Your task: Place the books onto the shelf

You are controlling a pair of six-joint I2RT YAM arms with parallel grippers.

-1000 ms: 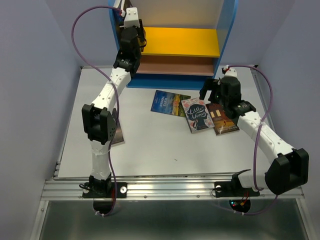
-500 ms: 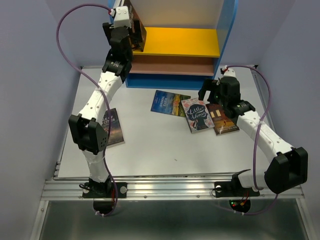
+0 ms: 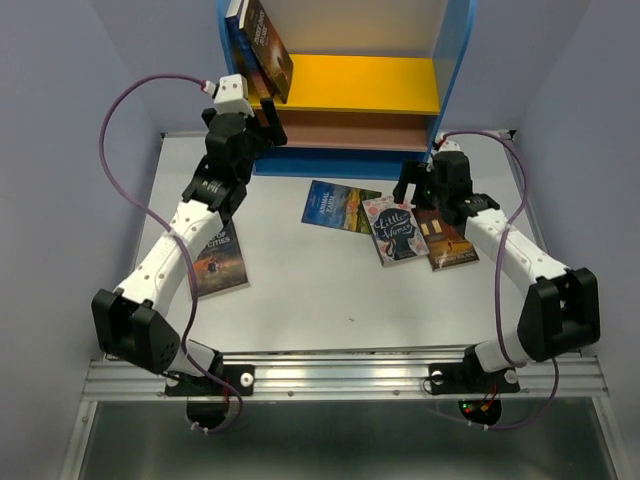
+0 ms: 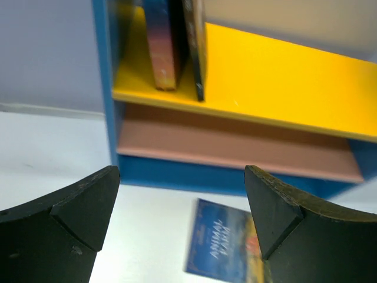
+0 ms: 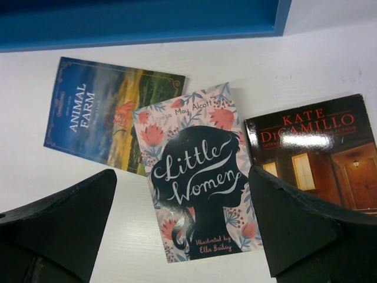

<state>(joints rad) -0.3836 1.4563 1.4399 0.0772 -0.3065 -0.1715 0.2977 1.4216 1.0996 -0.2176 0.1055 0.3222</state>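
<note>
The shelf (image 3: 455, 60), blue-framed with a yellow upper board over a brown lower one, is standing at the far end of the pale desk (image 3: 330, 290). The left arm (image 3: 190, 230) is drawing back from the shelf's left end, where a second ago it was reaching up to the yellow board; it is now stretching high over the desk in front of the shelf. The right arm (image 3: 510, 250) is in front of the shelf's right end, starting to move down.

Two shelved books (image 3: 262, 40) are now showing uncovered at the left end of the shelf's yellow board, leaning together toward the blue side wall. Four more are lying flat in front of the shelf: Animal Farm (image 3: 338, 205) just before its middle; Little Women (image 3: 395, 230) overlapping that book's corner, a little farther out; a brown DiCamillo book (image 3: 447, 240) touching Little Women, toward the shelf's right end; a dark Cities book (image 3: 222, 262) well out from the shelf's left end, partly under the left arm.

The left tool (image 4: 182, 194) is facing the shelf's lower board with its fingers spread wide and nothing between them, having just let go; the release looks finished, so two books are counting as placed. The right tool (image 5: 182, 194) is hovering over Little Women, fingers apart and empty; that book is probably going next.
</note>
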